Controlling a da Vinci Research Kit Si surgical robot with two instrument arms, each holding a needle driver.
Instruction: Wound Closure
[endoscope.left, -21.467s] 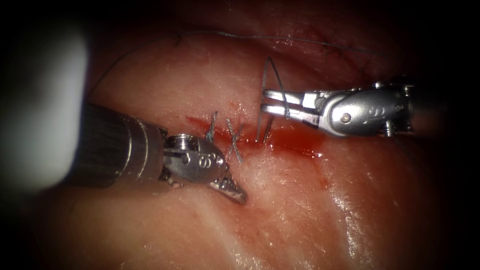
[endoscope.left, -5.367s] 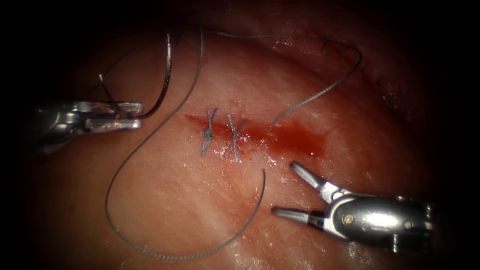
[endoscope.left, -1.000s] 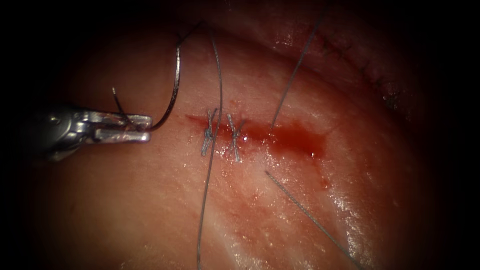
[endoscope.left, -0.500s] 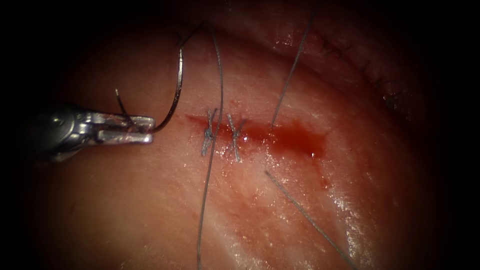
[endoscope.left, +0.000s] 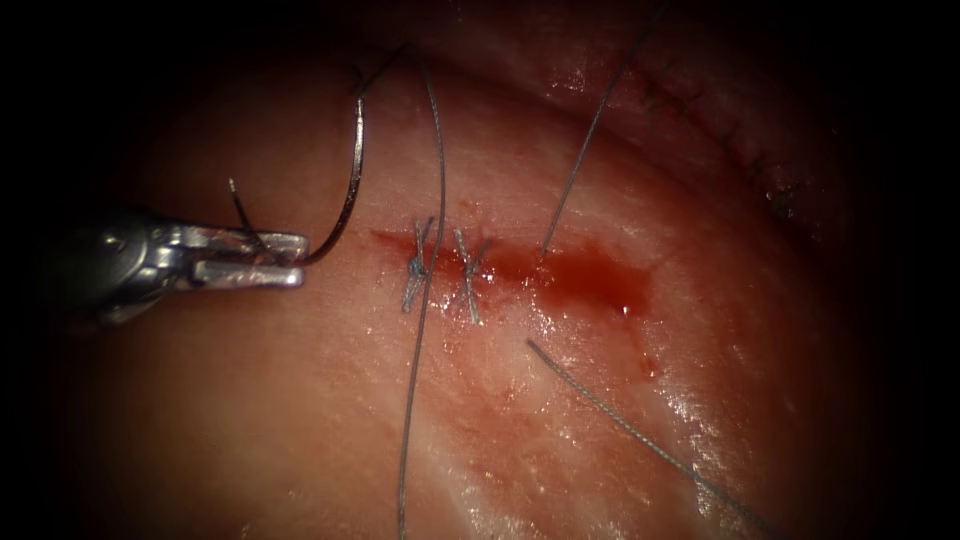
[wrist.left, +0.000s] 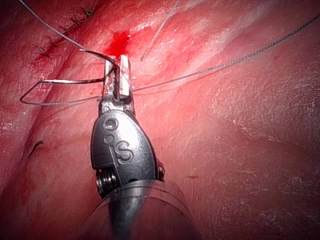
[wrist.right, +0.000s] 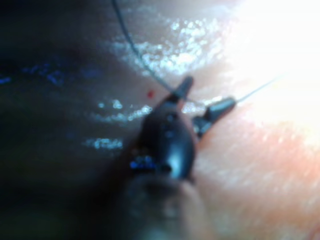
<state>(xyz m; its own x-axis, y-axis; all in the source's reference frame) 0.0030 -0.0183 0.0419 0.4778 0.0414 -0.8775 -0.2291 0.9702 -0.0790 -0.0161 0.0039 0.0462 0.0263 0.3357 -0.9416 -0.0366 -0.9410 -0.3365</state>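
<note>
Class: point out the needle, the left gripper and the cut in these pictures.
needle (endoscope.left: 352, 170), endoscope view, mid-curve.
left gripper (endoscope.left: 292, 260), endoscope view, between the fingertips, shut on the needle.
cut (endoscope.left: 585, 278), endoscope view, red fluid in it.

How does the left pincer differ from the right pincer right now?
The left pincer is shut; the right pincer stands open. The left pincer holds the needle about a third along from its tip, clear of the tissue, left of the cut; the right pincer grips nothing that I can see, though thread runs past its jaws. Both are slim two-jawed tools over the tissue.
</note>
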